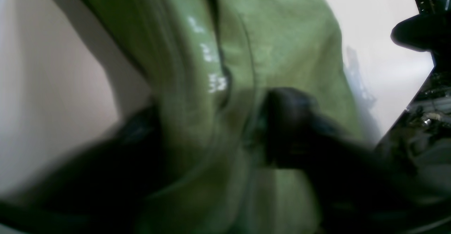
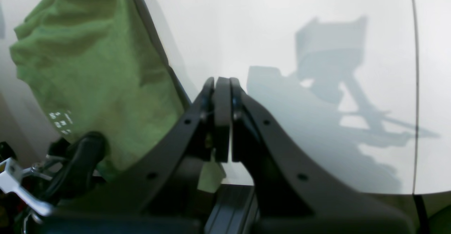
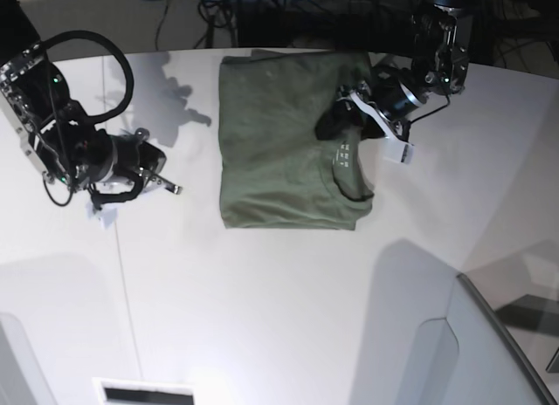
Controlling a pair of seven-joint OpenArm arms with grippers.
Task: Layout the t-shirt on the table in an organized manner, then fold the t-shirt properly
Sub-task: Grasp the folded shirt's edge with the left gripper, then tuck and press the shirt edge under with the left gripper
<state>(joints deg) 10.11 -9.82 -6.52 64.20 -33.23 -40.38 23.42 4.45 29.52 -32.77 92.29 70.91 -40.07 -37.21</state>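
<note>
Base view: left fingers (image 3: 336, 126) closing on the t-shirt (image 3: 279, 152); right fingers (image 2: 222, 86) pressed together.

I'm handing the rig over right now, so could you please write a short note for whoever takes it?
Left claw: at the collar end of the t-shirt, cloth between its fingers; firm grip not confirmed, view blurred.
Right claw: shut, holding nothing, over bare table, beside the shirt.
Done: shirt lies folded to a rough rectangle, collar print showing.
Left: remaining folds and tidying.
</note>
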